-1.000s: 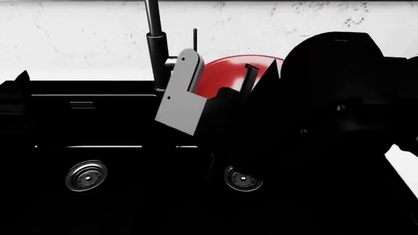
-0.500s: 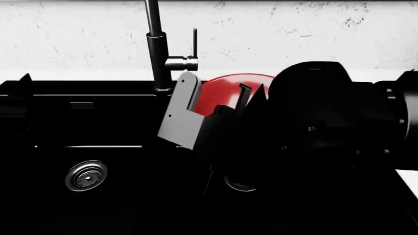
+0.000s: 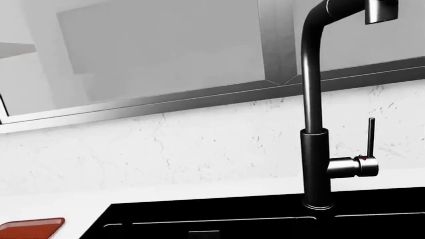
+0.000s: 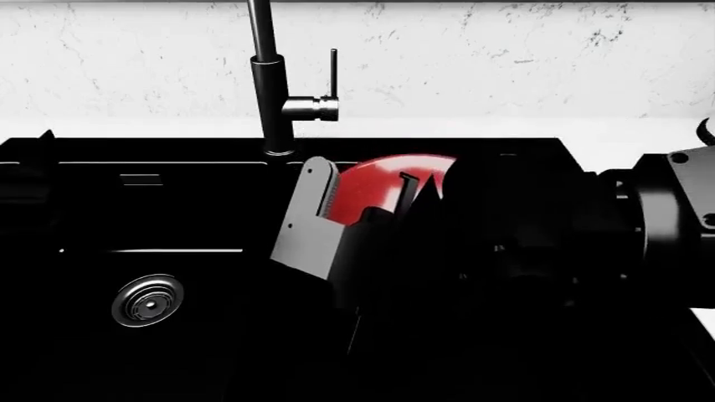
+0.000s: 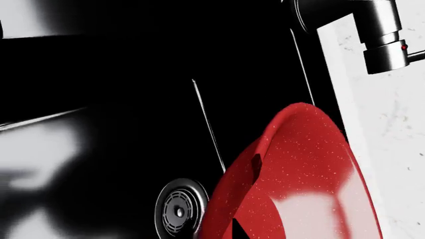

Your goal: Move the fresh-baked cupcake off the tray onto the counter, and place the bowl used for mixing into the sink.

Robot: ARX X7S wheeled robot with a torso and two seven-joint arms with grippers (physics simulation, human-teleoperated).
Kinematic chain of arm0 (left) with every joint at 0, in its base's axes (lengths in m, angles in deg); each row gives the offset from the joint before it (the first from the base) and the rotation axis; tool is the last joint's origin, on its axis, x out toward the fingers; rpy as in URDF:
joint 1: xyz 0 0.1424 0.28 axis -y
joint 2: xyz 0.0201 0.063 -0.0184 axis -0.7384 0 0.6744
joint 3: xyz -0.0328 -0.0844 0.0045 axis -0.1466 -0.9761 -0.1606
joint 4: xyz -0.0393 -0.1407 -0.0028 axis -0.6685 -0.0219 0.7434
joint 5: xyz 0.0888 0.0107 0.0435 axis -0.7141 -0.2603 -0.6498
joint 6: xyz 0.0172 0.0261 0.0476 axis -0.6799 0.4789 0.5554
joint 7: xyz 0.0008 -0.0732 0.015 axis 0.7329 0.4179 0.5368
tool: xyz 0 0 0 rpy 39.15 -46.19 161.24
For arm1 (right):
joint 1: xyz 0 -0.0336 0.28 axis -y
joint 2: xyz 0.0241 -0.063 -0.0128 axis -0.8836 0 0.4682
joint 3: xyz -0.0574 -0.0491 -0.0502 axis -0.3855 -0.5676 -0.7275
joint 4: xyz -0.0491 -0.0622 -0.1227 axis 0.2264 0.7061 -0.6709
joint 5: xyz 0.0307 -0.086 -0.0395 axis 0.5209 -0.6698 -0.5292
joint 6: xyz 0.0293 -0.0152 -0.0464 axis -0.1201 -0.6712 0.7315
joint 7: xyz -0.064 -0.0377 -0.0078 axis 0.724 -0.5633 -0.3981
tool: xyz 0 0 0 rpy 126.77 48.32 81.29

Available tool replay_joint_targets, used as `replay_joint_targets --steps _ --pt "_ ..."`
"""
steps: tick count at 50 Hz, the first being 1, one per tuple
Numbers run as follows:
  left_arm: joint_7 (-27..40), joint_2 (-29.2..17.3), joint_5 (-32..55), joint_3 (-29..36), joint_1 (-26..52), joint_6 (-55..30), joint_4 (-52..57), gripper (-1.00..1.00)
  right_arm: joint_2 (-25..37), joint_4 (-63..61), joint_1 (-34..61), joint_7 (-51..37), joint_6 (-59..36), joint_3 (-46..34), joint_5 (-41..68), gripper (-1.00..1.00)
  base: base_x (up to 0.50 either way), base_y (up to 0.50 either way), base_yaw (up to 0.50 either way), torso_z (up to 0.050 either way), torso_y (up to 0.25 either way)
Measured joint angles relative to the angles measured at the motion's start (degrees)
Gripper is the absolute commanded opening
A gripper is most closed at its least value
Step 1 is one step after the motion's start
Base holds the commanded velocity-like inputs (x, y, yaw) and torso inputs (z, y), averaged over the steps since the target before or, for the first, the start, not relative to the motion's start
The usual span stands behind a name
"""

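The bowl (image 4: 380,186), red and glossy, is held tilted on edge over the right basin of the sink (image 4: 167,201), at about 1 o'clock from the middle of the head view. It is gripped at its rim by the right gripper (image 4: 386,205), whose grey finger (image 4: 307,222) is seen against the bowl's outer left side and whose dark finger reaches over the rim (the contact itself is partly lost in shadow). In the right wrist view the bowl (image 5: 299,184) is shown above a silver drain (image 5: 179,211). A second drain (image 4: 147,300) is seen in the left basin at 8 o'clock. The faucet (image 4: 271,84) is set at 11 o'clock behind the sink, upright, with its lever (image 4: 333,71) beside it. The counter (image 4: 625,138) is visible at 2 o'clock. A corner of the tray (image 3: 30,228) is seen in the left wrist view, on the counter beside the sink. The left gripper is only partly shown, as a dark shape at the left edge of the head view, so its state cannot be told. The cupcake is not visible.
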Motion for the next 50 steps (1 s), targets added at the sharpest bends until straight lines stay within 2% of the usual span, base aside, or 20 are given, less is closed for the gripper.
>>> replay_joint_targets --steps 50 --pt "-0.2 0.8 -1.3 -0.6 -1.8 0.0 0.3 1.00 -2.0 3.3 -7.6 4.4 2.1 -4.2 -6.4 -1.00 0.00 0.00 0.00 0.000 0.000"
